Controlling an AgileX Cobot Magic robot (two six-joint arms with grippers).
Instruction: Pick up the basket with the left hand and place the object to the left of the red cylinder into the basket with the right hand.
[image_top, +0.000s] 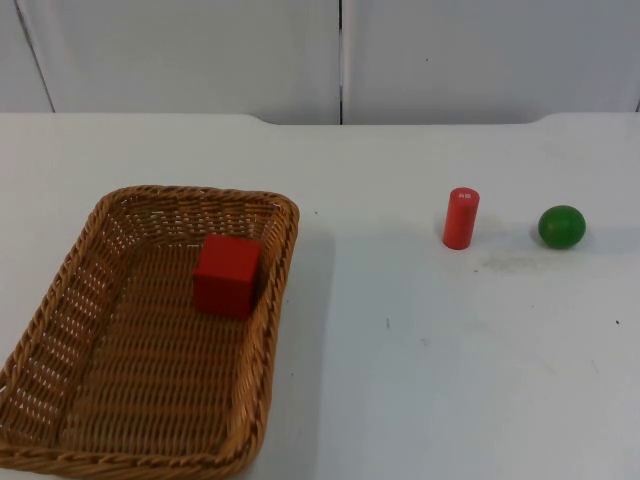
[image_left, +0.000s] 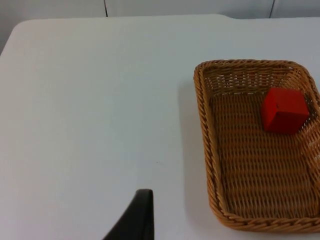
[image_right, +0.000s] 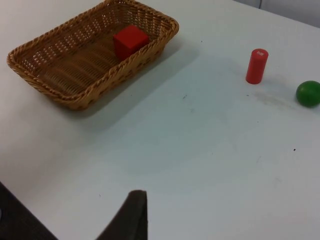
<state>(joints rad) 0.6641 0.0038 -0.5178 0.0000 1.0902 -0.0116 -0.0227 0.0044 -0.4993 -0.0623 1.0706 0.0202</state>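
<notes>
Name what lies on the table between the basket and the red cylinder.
Nothing: in the top view the table is bare between the basket and the cylinder. The red cube sits inside the basket.

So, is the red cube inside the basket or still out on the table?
Inside. The red cube rests on the basket floor near its far right wall, the wicker rim all around it.

Cube (image_top: 228, 273) in basket (image_top: 60, 300), cylinder (image_top: 460, 217) to its right, ball (image_top: 562, 226) rightmost
</notes>
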